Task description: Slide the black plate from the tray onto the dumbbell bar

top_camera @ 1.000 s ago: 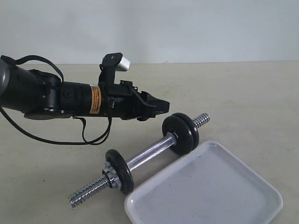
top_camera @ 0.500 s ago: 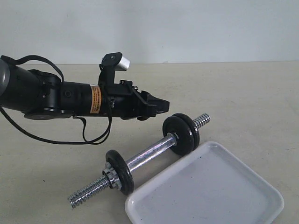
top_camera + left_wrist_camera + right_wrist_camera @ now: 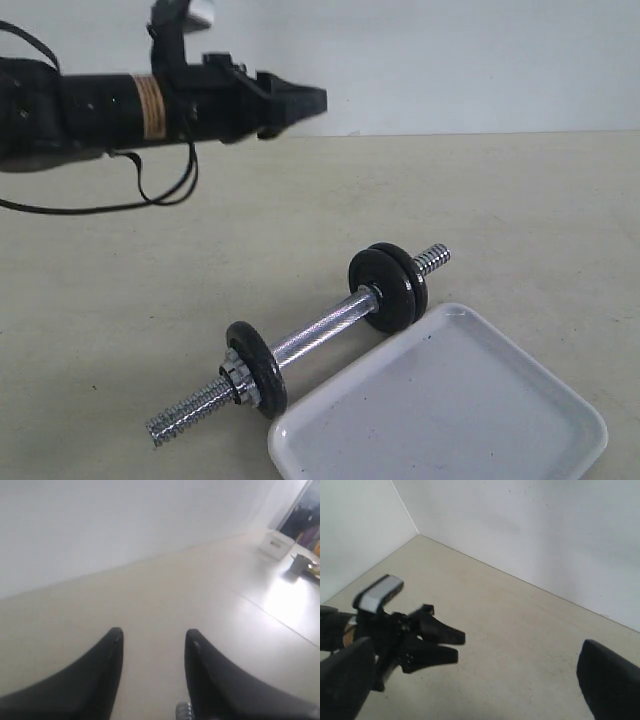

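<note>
The dumbbell bar (image 3: 315, 335) lies on the table beside the tray (image 3: 450, 400), which holds nothing. Three black discs are on the bar: a pair (image 3: 392, 287) at its far end and one (image 3: 258, 368) near the silver nut (image 3: 232, 372). I cannot tell which of them is the black plate. My left gripper (image 3: 320, 98) hangs high above the table, open and empty. In the left wrist view its gripper (image 3: 152, 640) frames bare table, with a bit of threaded bar (image 3: 183, 711) at the edge. My right gripper (image 3: 476, 652) is wide open and looks at the left gripper (image 3: 459, 646).
Beige tabletop (image 3: 520, 220) runs back to a white wall. The tray's far corner lies close to the pair of discs. In the left wrist view a box (image 3: 276, 544) and a cup (image 3: 299, 563) stand far off.
My left arm has lifted up and back to the left, away from the pair of discs it was next to. The dumbbell and tray have stayed put.
</note>
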`<state>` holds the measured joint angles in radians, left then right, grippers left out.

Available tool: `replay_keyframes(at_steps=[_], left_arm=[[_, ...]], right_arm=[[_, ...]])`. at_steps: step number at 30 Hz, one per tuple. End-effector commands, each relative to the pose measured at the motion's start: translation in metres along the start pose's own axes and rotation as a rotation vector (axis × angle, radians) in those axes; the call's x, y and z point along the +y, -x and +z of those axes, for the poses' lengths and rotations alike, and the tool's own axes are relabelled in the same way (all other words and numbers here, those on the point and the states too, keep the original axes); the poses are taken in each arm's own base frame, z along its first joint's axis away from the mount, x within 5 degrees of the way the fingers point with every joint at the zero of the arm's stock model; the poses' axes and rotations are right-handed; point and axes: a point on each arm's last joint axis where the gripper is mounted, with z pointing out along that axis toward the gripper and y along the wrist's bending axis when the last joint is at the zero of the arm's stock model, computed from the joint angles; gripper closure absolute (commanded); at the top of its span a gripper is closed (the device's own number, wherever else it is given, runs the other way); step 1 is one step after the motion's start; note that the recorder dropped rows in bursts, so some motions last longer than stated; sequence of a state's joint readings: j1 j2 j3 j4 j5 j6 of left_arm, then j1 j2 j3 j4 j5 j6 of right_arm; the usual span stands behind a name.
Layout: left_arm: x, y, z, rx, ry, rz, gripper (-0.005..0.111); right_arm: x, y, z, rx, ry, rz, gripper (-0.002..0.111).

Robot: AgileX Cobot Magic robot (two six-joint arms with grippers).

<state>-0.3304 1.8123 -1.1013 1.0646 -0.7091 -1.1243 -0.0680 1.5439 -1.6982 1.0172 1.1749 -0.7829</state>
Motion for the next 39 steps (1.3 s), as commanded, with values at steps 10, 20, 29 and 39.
replay_keyframes(at_steps=[10, 20, 29, 39], left_arm=[[-0.068, 0.117, -0.118, -0.262, -0.016, 0.234, 0.068], [-0.163, 0.151, -0.219, -0.420, 0.022, 0.636, 0.068], [-0.225, 0.150, -0.296, -0.576, 0.125, 0.851, 0.092], [-0.268, 0.122, -0.333, -0.545, 0.008, 1.003, 0.102]], right_arm=[[0.073, 0.018, -0.057, -0.137, 0.015, -0.182, 0.004], [0.205, -0.002, -0.154, -0.325, -0.026, -0.507, 0.004], [0.294, -0.058, -0.215, -0.441, -0.172, -0.937, 0.036], [0.332, -0.100, -0.249, -0.490, -0.269, -1.204, 0.107]])
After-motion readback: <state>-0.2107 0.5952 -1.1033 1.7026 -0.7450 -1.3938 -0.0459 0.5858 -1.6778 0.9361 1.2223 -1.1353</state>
